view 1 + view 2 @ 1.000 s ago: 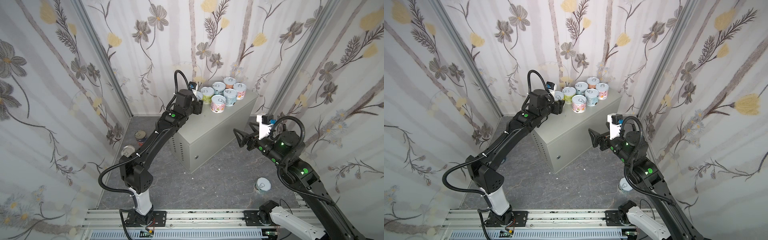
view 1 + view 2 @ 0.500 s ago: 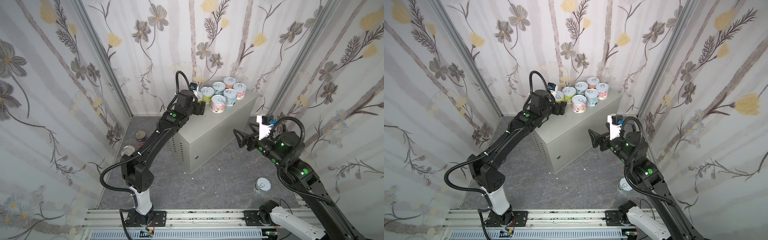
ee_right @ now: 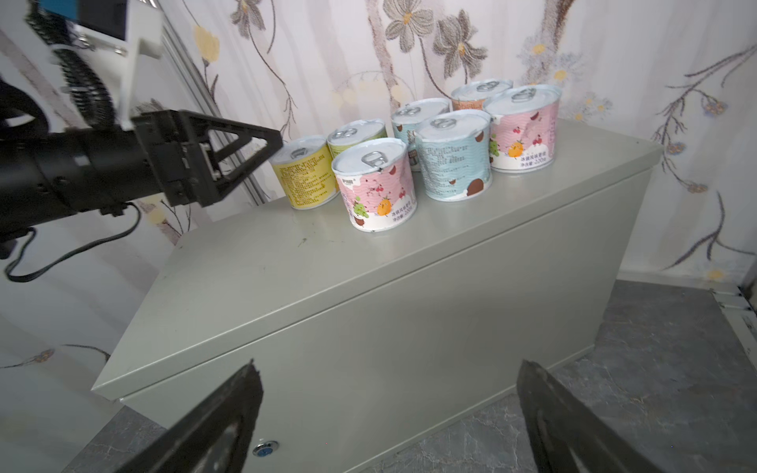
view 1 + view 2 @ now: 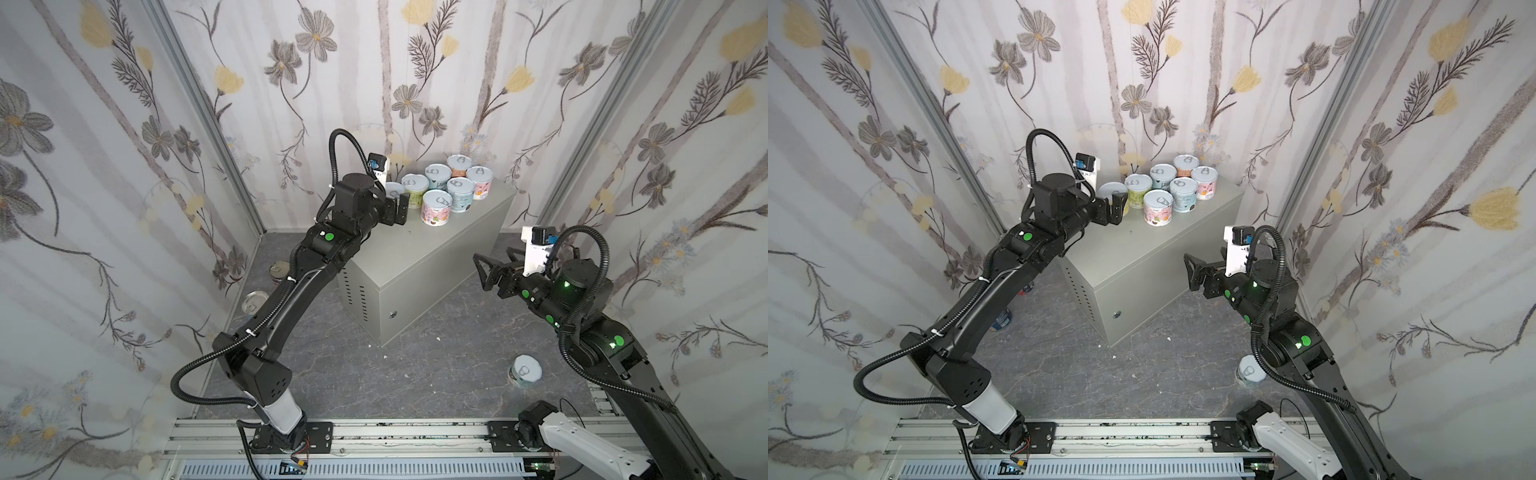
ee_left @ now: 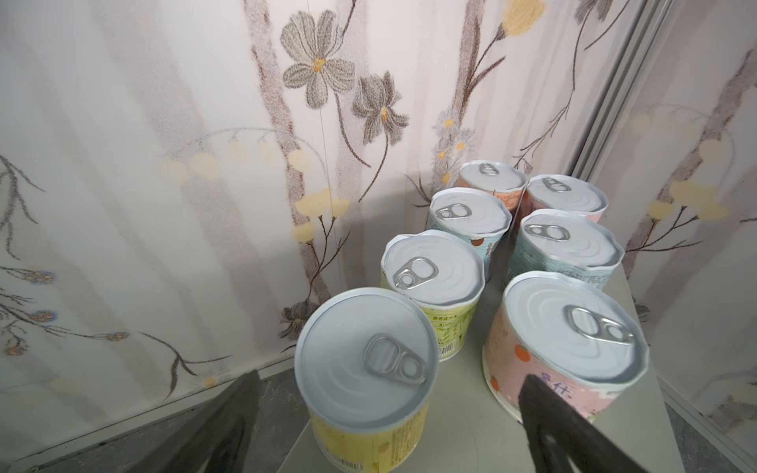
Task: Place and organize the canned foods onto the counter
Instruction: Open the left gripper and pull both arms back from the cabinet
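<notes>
Top views first. The left hand is at the far left corner of the table, and it has let go! A second ago it was clamped on the yellow can; now its jaws stand wide on either side of it, and the arm has barely shifted. The can stands upright at the table's far end, beside six more short cans packed there in two rows.

The right hand hangs off the table's right side, over the floor. Its jaws are spread with nothing in them, and it is in the same spot as before. A stray can still waits on the floor off the table's near right corner. Two taller cans sit on the floor to the table's left, unmoved.

Left wrist view: the yellow can sits between the fingers with a clear gap on both sides, no contact.

Right wrist view: the right hand's fingers are wide apart, framing only the table's front and its round lock. At the table's far end, the left hand is open at the yellow can.
</notes>
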Motion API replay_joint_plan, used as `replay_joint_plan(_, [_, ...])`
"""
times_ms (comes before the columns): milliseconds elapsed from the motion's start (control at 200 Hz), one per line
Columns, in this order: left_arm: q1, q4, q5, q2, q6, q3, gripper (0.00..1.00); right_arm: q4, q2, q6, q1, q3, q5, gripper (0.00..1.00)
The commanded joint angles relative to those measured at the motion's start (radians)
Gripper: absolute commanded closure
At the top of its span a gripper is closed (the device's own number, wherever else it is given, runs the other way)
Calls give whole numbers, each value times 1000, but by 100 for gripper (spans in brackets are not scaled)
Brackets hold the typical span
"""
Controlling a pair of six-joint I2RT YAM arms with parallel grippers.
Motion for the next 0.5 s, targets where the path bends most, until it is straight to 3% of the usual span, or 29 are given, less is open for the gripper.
replay_joint_plan(0, [-4,18,-5,-60,-22,-41,0,-115,-5,58,1,2,102,3])
replay_joint_plan(225, [-19,20,-6,-249,-80,-231,0,-232,-56,177,4,-103,219,0])
replay_joint_plan(500, [-26,20,-13,-523,-153,-522,0,-392,-87,413,4,-201,461,0])
